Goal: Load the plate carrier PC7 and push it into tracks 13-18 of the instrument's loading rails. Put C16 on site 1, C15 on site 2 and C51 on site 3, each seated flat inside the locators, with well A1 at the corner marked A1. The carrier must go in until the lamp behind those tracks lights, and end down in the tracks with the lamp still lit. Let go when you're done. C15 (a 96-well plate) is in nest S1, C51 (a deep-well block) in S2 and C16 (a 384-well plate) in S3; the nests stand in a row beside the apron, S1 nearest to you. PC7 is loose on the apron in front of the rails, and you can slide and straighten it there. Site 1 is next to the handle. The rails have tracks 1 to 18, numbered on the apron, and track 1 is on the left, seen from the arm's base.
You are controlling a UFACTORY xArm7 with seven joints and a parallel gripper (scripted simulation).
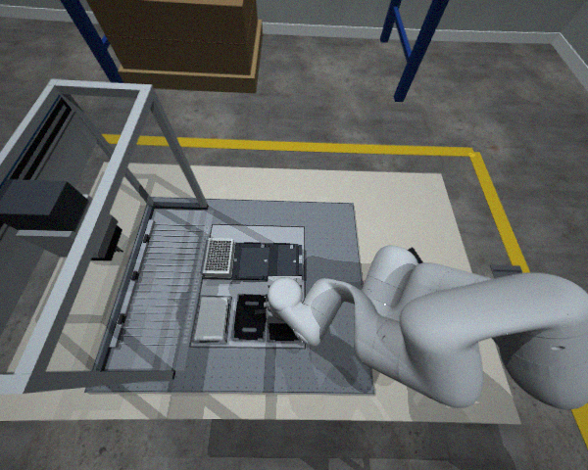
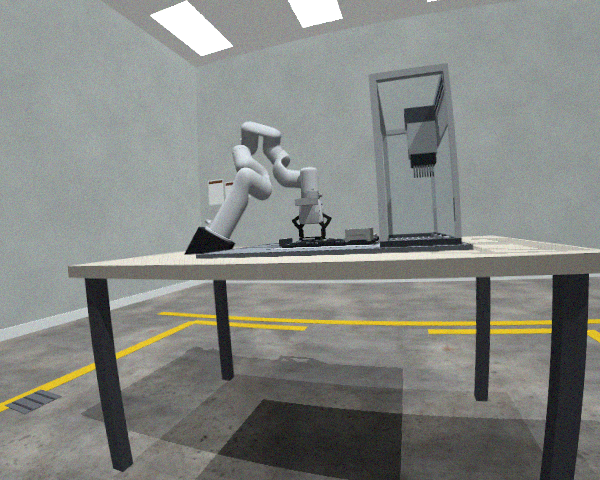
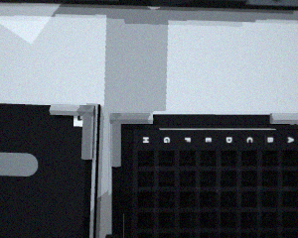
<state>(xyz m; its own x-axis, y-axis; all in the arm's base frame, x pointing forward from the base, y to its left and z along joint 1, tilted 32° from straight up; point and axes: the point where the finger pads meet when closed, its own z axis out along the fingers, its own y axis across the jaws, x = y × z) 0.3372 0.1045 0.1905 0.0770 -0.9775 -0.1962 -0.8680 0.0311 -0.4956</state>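
My gripper (image 2: 311,236) is open and empty. It hangs just above the black 96-well plate C15 (image 3: 219,183), which lies in the nearest nest S1; the arm's wrist hides the fingers in the overhead view. In the wrist view the column letters run H to A and A1 is at the upper right. The middle nest S2 (image 1: 248,315) is bare and black; it also shows in the wrist view (image 3: 40,174). The light grey plate C16 (image 1: 211,318) lies in the far nest S3. The carrier PC7 (image 1: 267,260) lies on the apron. The white block C51 (image 1: 218,256) sits at the carrier's rail end, and its other two sites are bare.
The loading rails (image 1: 168,283) lie left of the apron under the grey instrument frame (image 1: 81,202). A pipetting head (image 2: 422,139) hangs high inside the frame. Grey locator corners (image 3: 114,134) edge the nests.
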